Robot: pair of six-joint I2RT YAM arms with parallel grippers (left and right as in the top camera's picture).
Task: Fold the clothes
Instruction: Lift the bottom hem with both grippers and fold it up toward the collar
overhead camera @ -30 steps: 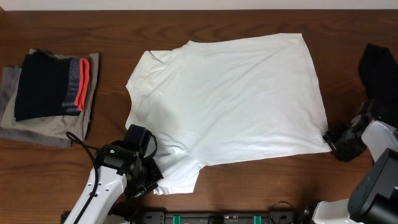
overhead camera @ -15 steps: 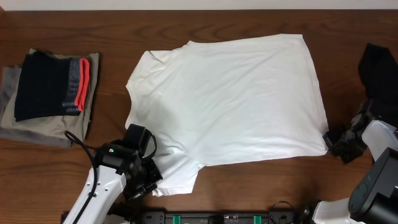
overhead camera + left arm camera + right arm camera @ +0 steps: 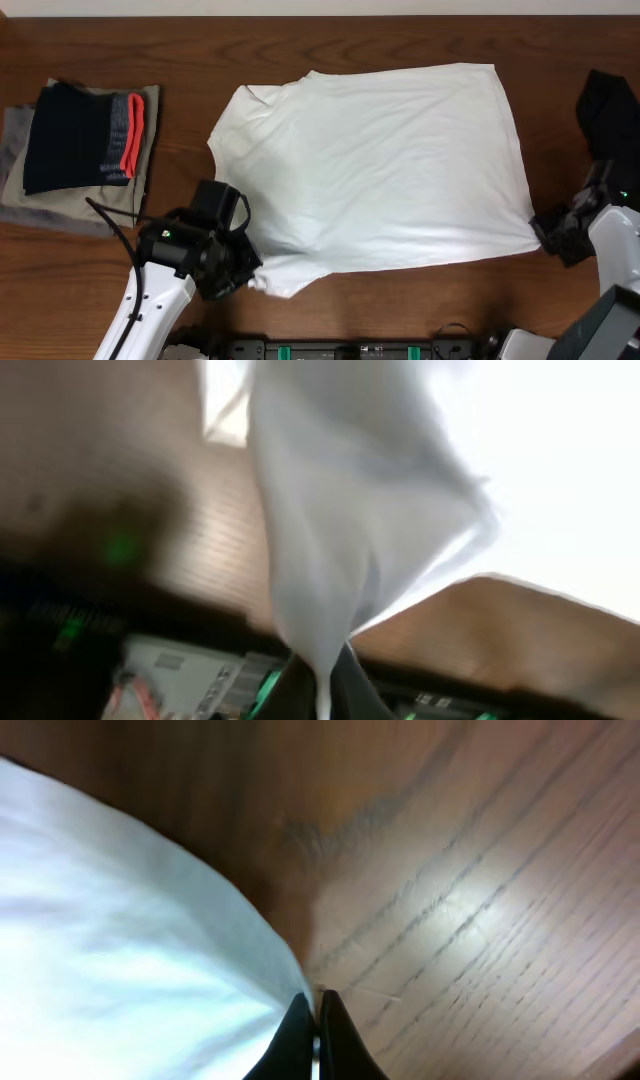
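Note:
The clothes, a white T-shirt [image 3: 380,170], lie spread across the middle of the table. My left gripper [image 3: 248,275] is shut on the near left sleeve. In the left wrist view the white cloth [image 3: 350,510] hangs bunched down into the shut gripper [image 3: 322,695], lifted off the wood. My right gripper [image 3: 545,232] is shut on the shirt's near right hem corner. The right wrist view has the dark fingertips [image 3: 298,1035] pressed together at the edge of the cloth [image 3: 120,950], low over the table.
A folded stack sits at the left: a black garment with a red-and-grey band [image 3: 80,135] on olive-grey garments [image 3: 60,205]. Another black garment [image 3: 610,115] lies at the right edge. Dark equipment [image 3: 360,350] runs along the table's front edge.
The right gripper shut on the hem corner and drew it slightly rightward. The left gripper lifted the sleeve and moved it away from the front edge. The whole shirt shifted a little to the right.

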